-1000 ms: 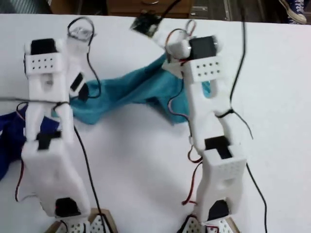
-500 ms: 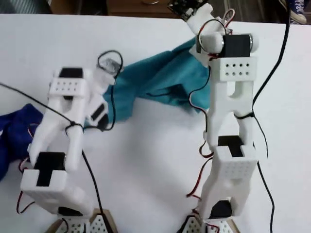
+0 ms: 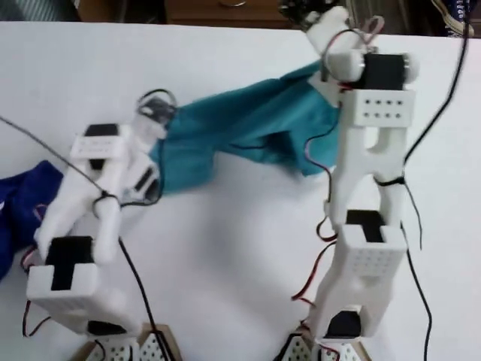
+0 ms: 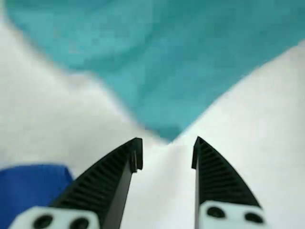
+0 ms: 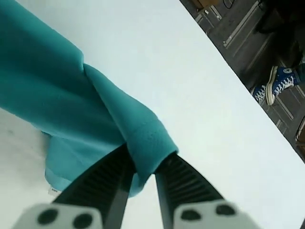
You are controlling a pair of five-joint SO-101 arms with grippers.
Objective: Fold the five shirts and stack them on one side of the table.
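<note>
Currently the teal shirt [image 3: 248,124] is lying stretched across the far half of the desk [image 3: 225,248], one end reaching toward the far edge. Right fingers [image 5: 107,179] are pinching a bunched fold of it, cloth wrapping over their tips. Left fingers [image 4: 114,167] are standing moderately apart, gripping nothing; a shirt corner is lying just ahead of their tips. Blue shirt [image 3: 19,203] is sitting at the desk's left edge.

The bare table [image 3: 225,256] between the two arms is left open, and passage there is unhindered. The far middle is taken up by the teal shirt [image 3: 248,124], stretched from arm to arm, while the left edge is blocked by a bunched blue shirt [image 3: 19,207].
</note>
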